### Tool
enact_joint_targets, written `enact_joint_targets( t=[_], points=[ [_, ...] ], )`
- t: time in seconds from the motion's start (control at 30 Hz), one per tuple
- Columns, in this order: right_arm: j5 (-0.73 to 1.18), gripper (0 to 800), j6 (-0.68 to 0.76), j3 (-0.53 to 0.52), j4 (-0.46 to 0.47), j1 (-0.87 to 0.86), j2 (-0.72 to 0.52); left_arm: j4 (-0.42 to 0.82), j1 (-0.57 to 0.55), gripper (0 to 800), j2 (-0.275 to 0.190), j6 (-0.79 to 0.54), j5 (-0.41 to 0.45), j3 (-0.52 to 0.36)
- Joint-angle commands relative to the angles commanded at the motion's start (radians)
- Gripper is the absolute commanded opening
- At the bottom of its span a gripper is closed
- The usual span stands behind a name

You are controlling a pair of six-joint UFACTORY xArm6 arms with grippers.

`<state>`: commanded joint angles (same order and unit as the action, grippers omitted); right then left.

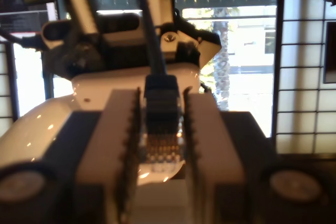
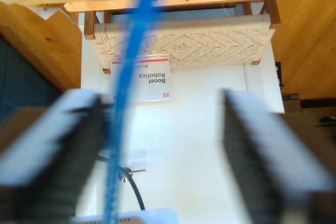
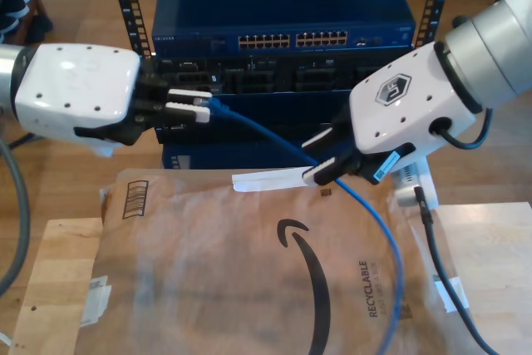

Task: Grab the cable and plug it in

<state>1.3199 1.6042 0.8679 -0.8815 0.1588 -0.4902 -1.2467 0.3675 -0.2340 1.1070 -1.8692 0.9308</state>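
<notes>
The blue network rack (image 3: pixel 283 47) stands behind a flat paper mailer, which lies across the wooden bench (image 3: pixel 58 288), and its rows of ports face me, none yet taking the cable (image 3: pixel 266 135). The grab is done; passing the plug to my second gripper comes next, before plugging in. My first gripper (image 3: pixel 193 106), at the exterior view's left, is clamped on the plug (image 1: pixel 163 124), with the contacts poking out between the jaws and held just short of the rack face. My second gripper (image 2: pixel 163 145) stands slightly open, the cable running loose beside one pad (image 2: pixel 79 145) and draping down over the mailer.
</notes>
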Motion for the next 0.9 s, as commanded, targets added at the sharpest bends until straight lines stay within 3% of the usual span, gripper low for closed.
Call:
enact_joint_targets(
  t=[0.2,0.33,0.47,0.6,0.77,0.9],
  points=[
    [-0.023,651,-0.091,-0.012,0.002,0.008,-0.087,-0.037,0.000,3,0.002,0.143,0.006,-0.003],
    [-0.187,685,-0.140,-0.044,0.009,0.020,-0.152,-0.054,-0.002,2,0.020,0.328,0.006,0.002],
    [-0.417,685,-0.164,-0.072,0.012,0.140,-0.169,-0.055,-0.003,2,0.083,0.364,-0.037,0.012],
    [-0.631,703,-0.195,-0.107,0.026,0.281,-0.158,-0.106,-0.003,2,0.193,0.431,-0.226,0.043],
    [-0.793,716,-0.199,-0.144,0.049,0.400,-0.149,-0.117,0.002,2,0.227,0.480,-0.241,0.044],
    [-0.934,667,-0.198,-0.175,0.120,0.497,-0.150,-0.187,0.057,2,0.298,0.559,-0.245,0.048]
  ],
)
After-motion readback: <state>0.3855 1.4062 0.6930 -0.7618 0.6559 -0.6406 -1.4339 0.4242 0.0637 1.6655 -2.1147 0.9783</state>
